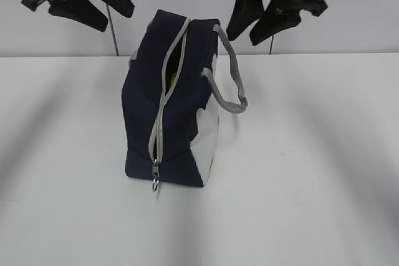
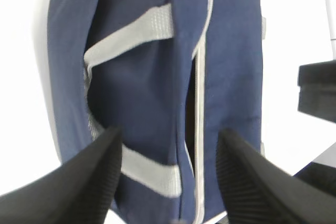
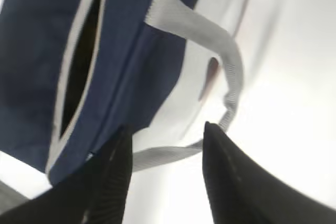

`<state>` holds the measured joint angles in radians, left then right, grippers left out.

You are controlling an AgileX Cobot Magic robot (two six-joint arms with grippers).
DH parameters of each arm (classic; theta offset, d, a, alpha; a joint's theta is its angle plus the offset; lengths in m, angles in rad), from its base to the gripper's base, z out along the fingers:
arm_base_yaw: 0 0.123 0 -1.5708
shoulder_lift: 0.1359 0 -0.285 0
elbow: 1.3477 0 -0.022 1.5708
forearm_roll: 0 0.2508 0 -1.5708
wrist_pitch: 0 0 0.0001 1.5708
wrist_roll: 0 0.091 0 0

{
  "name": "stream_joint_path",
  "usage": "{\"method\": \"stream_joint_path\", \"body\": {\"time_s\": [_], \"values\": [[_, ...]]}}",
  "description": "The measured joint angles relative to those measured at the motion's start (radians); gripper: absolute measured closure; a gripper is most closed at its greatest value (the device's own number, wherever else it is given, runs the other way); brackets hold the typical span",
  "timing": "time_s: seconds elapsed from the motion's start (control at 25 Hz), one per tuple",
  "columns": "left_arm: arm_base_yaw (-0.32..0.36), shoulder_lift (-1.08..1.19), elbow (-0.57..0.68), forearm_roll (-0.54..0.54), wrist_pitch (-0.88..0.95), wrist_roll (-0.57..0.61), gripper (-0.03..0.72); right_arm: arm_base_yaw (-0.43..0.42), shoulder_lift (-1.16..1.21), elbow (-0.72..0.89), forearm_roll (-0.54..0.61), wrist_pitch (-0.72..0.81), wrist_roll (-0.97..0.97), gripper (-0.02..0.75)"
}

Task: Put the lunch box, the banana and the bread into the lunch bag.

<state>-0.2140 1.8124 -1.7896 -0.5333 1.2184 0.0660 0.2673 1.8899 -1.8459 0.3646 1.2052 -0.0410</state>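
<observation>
The navy lunch bag (image 1: 177, 110) stands in the middle of the white table, its white side panel facing right. Its grey zipper (image 1: 163, 101) is partly undone along the top, and a sliver of yellow shows in the gap. The lunch box, the banana and the bread are hidden. My left gripper (image 1: 115, 17) hangs open above and left of the bag. In the left wrist view its fingers (image 2: 100, 171) straddle nothing, with the bag (image 2: 142, 103) below. My right gripper (image 1: 244, 37) hangs open above the bag's right handle. It is also open and empty (image 3: 167, 128) over the grey handle (image 3: 210, 30).
The zipper's ring pull (image 1: 154, 184) hangs at the bag's near bottom end. One grey strap handle (image 1: 234, 85) droops off the right side. The white table (image 1: 312, 185) spreads all round the bag, with a pale wall behind.
</observation>
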Motion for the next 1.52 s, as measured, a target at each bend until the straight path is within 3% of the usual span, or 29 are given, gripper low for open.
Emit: {"method": "stream_joint_path", "body": {"time_s": [0.16, 0.36, 0.52, 0.8, 0.96, 1.24, 1.4, 1.52], "values": [[0.0, -0.047, 0.0, 0.058, 0.021, 0.0, 0.276, 0.061, -0.051, -0.003, -0.221, 0.03, 0.088, 0.414], [0.0, -0.106, 0.0, 0.077, 0.023, 0.0, 0.276, 0.221, -0.13, -0.003, -0.428, 0.038, 0.138, 0.414], [-0.015, -0.172, 0.016, 0.125, 0.025, -0.007, 0.276, 0.32, -0.183, -0.006, -0.484, 0.044, 0.145, 0.414], [-0.026, -0.329, 0.198, 0.149, 0.031, -0.008, 0.276, 0.336, -0.288, 0.107, -0.498, 0.033, 0.158, 0.414], [-0.026, -0.412, 0.305, 0.156, 0.031, -0.008, 0.276, 0.336, -0.426, 0.343, -0.494, -0.149, 0.178, 0.414], [-0.026, -0.519, 0.438, 0.158, 0.031, 0.0, 0.276, 0.336, -0.691, 0.874, -0.467, -0.649, 0.182, 0.414], [-0.026, -0.543, 0.486, 0.158, 0.03, 0.002, 0.275, 0.336, -0.746, 1.147, -0.467, -0.938, 0.182, 0.414], [-0.026, -0.548, 0.499, 0.158, 0.021, 0.003, 0.275, 0.337, -0.742, 1.26, -0.467, -1.098, 0.182, 0.414]]}}
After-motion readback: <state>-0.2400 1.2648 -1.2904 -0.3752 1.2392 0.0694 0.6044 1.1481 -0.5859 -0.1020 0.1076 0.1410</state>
